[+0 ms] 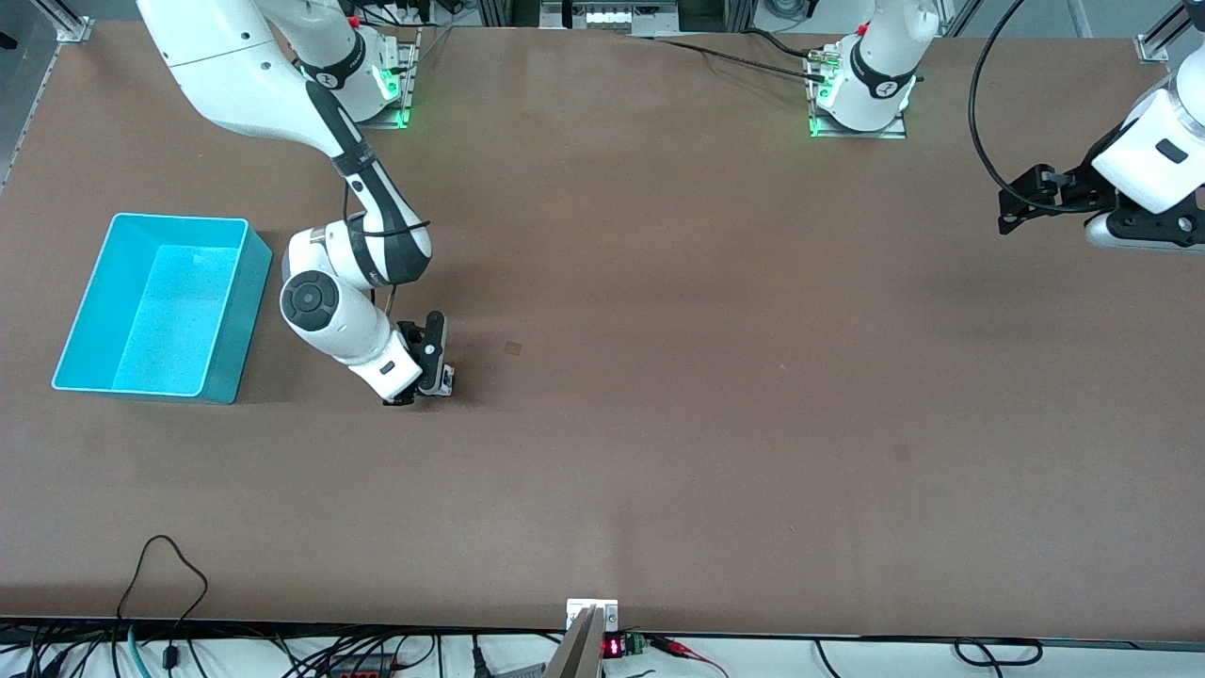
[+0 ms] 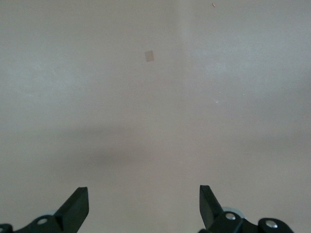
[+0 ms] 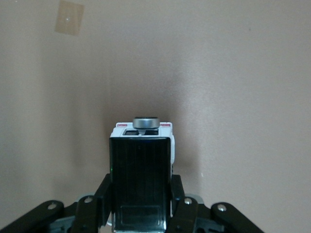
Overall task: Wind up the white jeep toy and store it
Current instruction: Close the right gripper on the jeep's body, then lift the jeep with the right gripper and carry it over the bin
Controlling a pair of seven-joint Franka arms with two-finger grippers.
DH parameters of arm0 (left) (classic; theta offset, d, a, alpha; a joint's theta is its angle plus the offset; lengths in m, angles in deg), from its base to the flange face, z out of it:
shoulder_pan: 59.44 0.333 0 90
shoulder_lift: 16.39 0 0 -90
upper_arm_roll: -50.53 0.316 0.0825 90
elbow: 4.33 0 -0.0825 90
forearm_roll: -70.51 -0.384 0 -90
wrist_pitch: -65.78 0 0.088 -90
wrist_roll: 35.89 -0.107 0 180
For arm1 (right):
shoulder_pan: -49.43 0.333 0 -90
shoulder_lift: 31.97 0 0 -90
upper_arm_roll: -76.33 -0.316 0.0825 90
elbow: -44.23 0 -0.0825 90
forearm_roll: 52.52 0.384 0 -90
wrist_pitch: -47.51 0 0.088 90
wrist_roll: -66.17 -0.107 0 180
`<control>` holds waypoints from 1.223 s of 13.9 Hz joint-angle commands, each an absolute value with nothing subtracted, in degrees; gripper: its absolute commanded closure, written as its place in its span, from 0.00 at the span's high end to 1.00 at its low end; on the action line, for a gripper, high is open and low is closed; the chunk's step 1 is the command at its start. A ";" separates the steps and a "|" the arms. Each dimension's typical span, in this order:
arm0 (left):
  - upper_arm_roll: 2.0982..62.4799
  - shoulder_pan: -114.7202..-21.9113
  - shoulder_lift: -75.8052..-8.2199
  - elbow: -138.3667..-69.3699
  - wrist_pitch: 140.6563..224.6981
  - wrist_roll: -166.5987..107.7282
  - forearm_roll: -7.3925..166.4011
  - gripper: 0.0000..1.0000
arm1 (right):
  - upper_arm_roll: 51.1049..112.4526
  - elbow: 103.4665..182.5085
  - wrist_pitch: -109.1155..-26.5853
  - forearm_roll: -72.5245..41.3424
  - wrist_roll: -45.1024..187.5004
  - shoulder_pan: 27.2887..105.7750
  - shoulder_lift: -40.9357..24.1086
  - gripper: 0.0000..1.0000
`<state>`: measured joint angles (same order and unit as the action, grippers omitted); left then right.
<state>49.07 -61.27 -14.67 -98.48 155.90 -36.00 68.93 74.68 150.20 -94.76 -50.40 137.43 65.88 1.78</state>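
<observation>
The white jeep toy [image 1: 448,380] stands on the brown table, a little way from the turquoise bin [image 1: 247,311] toward the left arm's end. In the right wrist view its black rear roof [image 3: 141,174] fills the space between the jaws, with a round grey spare wheel at its end. My right gripper [image 1: 435,384] [image 3: 141,204] is down at the table, shut on the jeep's sides. My left gripper [image 1: 1015,202] [image 2: 144,203] hangs open high over the table at the left arm's end, with nothing between its fingers; that arm waits.
A small tan patch [image 1: 513,347] [image 3: 68,17] [image 2: 149,56] lies on the table near the jeep. The bin's inside shows nothing in it. Cables and a small display unit [image 1: 612,646] run along the table edge nearest the front camera.
</observation>
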 commanded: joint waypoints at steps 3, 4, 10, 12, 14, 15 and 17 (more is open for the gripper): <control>49.12 -61.38 -15.42 -96.70 154.64 -35.89 67.96 1.00 | 76.06 147.25 -85.67 -49.10 134.39 64.73 -3.92 0.00; 49.12 -61.38 -15.42 -96.70 154.64 -35.80 67.96 1.00 | 77.20 147.15 -84.69 -49.10 132.02 64.38 -5.58 0.00; 49.12 -61.46 -15.42 -96.70 154.64 -35.89 67.96 1.00 | 81.07 147.68 -75.39 -49.36 112.78 59.81 -13.94 0.00; 49.12 -61.38 -15.42 -96.79 154.55 -35.97 67.96 1.00 | 83.43 147.85 -71.69 -49.80 107.15 59.02 -15.87 0.00; 49.12 -61.55 -15.51 -96.70 154.63 -35.71 67.96 1.00 | 87.65 147.94 -68.44 -50.41 103.28 59.01 -17.28 0.00; 49.12 -61.46 -15.51 -96.79 154.64 -35.88 67.96 1.00 | 89.49 148.38 -67.99 -52.16 102.56 59.01 -17.72 0.00; 49.12 -61.46 -15.42 -96.71 154.63 -35.80 67.96 1.00 | 93.19 148.99 -68.33 -55.68 99.59 58.93 -18.52 0.00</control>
<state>49.08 -61.25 -14.68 -98.45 155.80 -36.00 68.93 90.70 147.06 -68.74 -53.07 103.44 58.99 -16.31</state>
